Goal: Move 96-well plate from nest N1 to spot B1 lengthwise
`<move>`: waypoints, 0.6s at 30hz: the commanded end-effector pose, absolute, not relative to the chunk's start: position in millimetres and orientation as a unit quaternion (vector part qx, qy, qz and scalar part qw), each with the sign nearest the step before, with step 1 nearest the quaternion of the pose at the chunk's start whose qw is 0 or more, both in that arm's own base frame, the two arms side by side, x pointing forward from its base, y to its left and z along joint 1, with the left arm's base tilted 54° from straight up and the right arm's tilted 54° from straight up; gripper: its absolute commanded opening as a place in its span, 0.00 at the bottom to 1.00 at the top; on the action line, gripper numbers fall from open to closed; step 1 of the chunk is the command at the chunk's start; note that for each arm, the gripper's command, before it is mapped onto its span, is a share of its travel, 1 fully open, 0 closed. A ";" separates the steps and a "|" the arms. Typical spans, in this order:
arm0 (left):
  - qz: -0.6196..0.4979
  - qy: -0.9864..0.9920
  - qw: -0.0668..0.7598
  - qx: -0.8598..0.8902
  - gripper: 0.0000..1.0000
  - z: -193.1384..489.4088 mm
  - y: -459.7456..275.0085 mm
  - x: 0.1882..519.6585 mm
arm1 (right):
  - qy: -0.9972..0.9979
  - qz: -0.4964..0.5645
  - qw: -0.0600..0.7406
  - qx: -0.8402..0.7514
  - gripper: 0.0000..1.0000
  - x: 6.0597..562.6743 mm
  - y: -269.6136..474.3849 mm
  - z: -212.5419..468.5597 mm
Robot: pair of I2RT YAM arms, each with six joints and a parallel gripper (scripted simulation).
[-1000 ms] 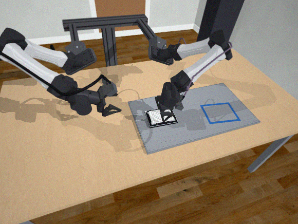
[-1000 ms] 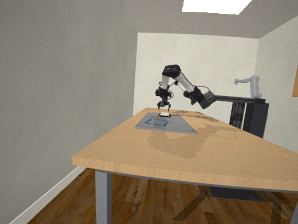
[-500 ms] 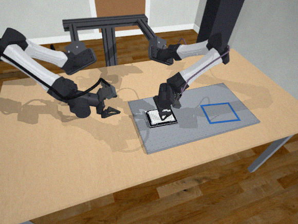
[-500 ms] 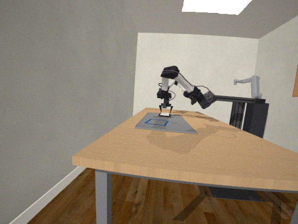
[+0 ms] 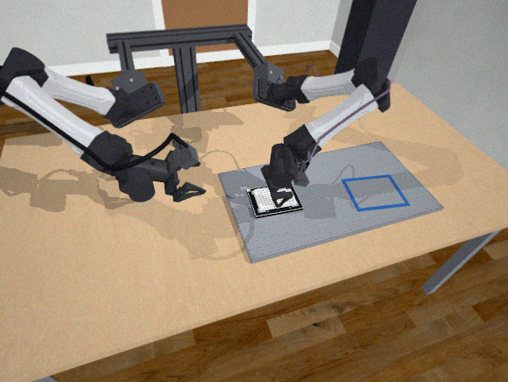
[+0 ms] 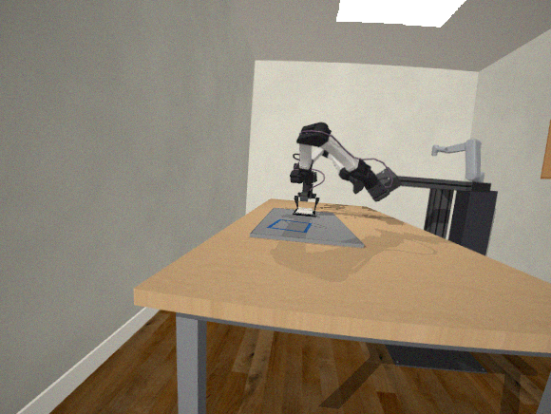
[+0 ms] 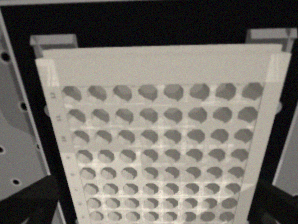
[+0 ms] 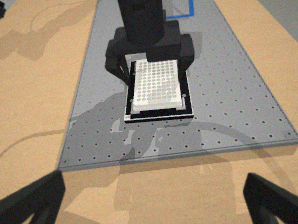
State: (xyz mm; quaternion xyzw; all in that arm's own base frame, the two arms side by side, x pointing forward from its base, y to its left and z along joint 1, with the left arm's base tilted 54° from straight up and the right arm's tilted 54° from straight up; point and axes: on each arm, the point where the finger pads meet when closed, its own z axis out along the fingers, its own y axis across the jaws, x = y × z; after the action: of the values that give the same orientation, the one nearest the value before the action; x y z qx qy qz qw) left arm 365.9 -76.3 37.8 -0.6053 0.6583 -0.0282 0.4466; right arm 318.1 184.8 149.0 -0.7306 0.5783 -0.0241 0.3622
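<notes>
and here the white 96-well plate (image 5: 264, 199) (image 6: 305, 210) (image 7: 160, 145) (image 8: 157, 82) is sitting in the black nest (image 5: 280, 213) (image 7: 150, 20) (image 8: 160, 116), just right of centre in the top frame, its rows of wells facing up. the wells are looking pale in the left wrist view, though what is in them i cannot tell. corner brackets (image 7: 55, 40) are standing at the plate's upper corners in that same view.

over it, the left hand (image 5: 281, 201) (image 6: 306, 210) (image 7: 150, 184) (image 8: 154, 82) is pointing down with its fingers wide apart, one along each long side of the plate, clamping nothing. whether either finger is touching the plate, i cannot tell.

out at the left of the top frame, the right hand (image 5: 190, 191) (image 8: 153, 180) is hanging beyond the grey board (image 5: 280, 241) (image 6: 332, 233) (image 7: 17, 125) (image 8: 220, 100), its fingers spread too, with nothing between them.

now the edges! the nest is lying near the board's left edge in the top frame, and the blue taped outline (image 5: 384, 208) (image 6: 290, 230) (image 8: 180, 17) is marking the right half, with nothing standing inside it. a stretch of bare board is running between nest and outline, shadows falling across it. the wooden surface (image 5: 131, 285) (image 6: 332, 294) (image 8: 30, 100) is spreading out around the board.

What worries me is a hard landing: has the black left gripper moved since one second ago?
Yes, the black left gripper has moved down, closer to the white rectangular 96-well plate in the exterior view.
</notes>
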 end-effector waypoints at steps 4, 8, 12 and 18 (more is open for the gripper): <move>-0.033 0.651 0.451 -0.609 0.94 40.2 -71.2 373.8 | 0.570 -0.022 0.378 -0.729 1.00 319.1 189.7 157.5; -0.033 0.655 0.450 -0.606 0.83 37.3 -75.7 372.3 | 0.570 -0.022 0.378 -0.729 1.00 319.1 189.7 157.5; -0.033 0.655 0.453 -0.604 0.77 38.9 -76.7 371.5 | 0.570 -0.022 0.378 -0.729 1.00 319.1 189.8 157.6; -0.046 0.652 0.455 -0.605 0.79 62.8 -93.8 356.4 | 0.570 -0.022 0.378 -0.729 1.00 319.1 189.8 157.6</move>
State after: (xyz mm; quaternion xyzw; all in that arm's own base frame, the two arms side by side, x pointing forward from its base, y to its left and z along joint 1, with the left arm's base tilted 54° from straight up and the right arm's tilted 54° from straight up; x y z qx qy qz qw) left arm 365.3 -80.8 41.6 -0.6043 0.6586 -0.0347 0.4470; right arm 318.1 184.8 149.0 -0.7306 0.5783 -0.0241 0.3622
